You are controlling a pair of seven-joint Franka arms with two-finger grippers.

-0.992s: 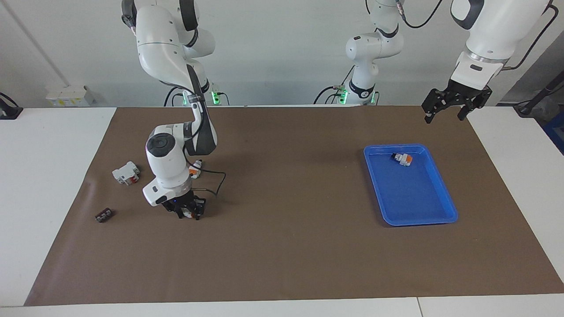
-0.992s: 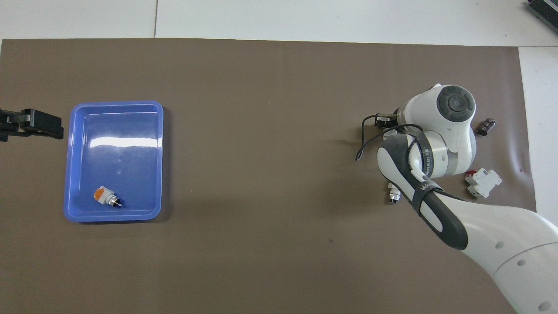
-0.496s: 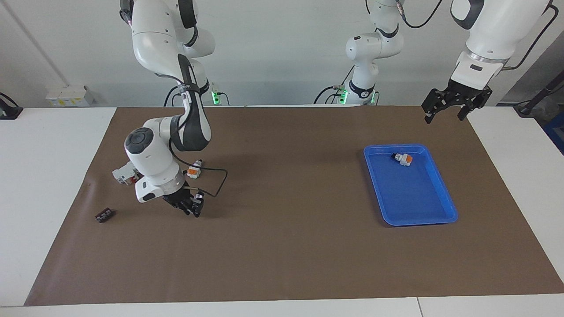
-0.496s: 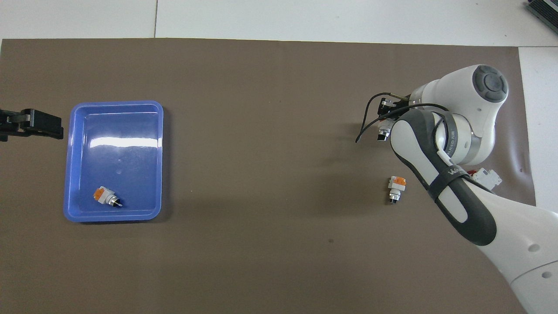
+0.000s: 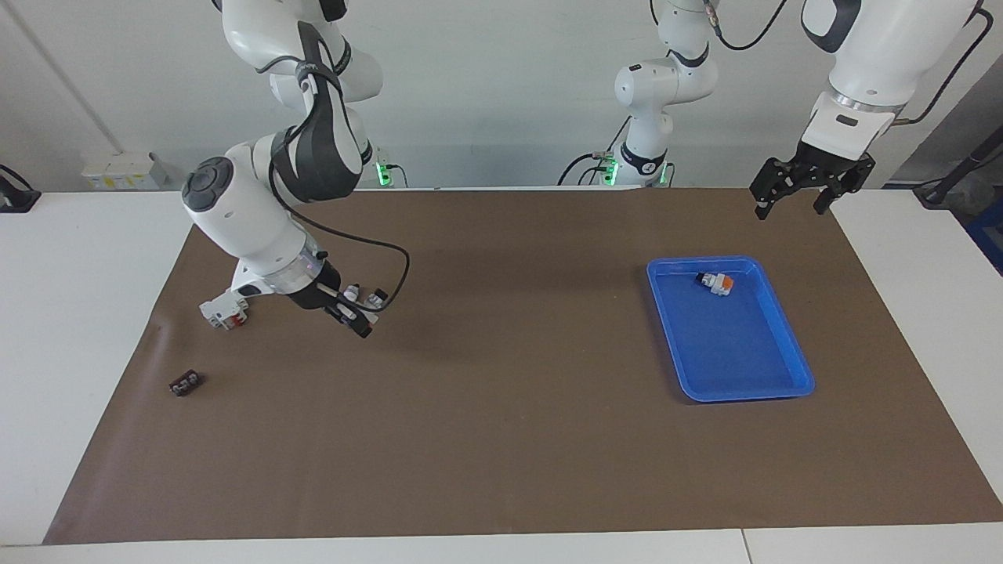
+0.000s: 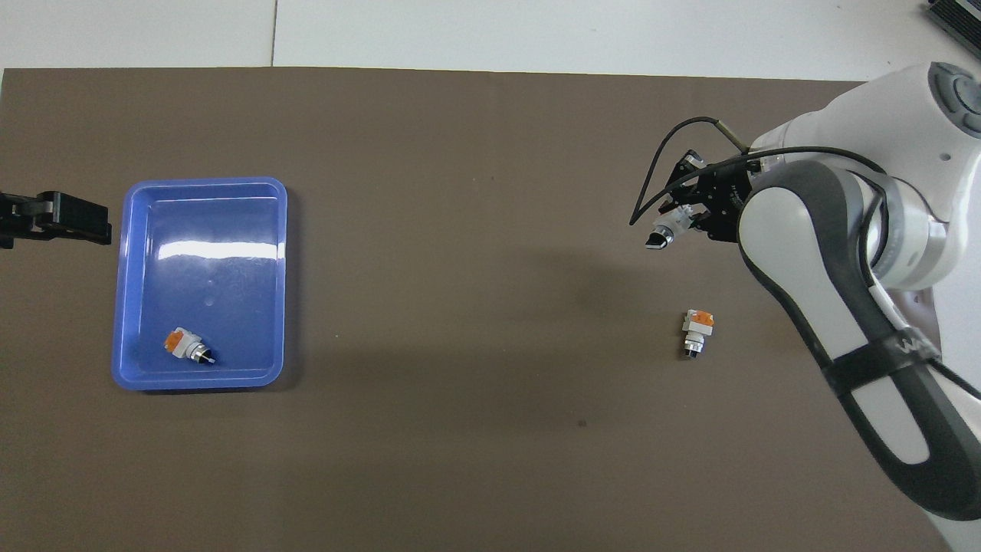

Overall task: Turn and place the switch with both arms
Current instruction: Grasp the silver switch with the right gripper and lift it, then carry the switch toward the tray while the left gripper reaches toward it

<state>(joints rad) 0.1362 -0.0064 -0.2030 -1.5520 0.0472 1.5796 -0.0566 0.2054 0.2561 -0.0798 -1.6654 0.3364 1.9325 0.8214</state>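
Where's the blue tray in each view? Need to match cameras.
Facing view: blue tray lies toward the picture's right, below the waiting left gripper.
Overhead view: blue tray lies at the picture's left.
Shared landmark: the orange-banded switch in it, at its robot-side end.

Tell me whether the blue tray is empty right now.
Not empty. One small white switch with an orange band lies in the blue tray, near the edge closest to the robots; the rest is bare.

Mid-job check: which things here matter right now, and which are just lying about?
In the job: held switch, right gripper gripping it, left gripper waiting, likely the blue tray.
Lying about: loose switch on the mat, tray's switch, white block, black part.
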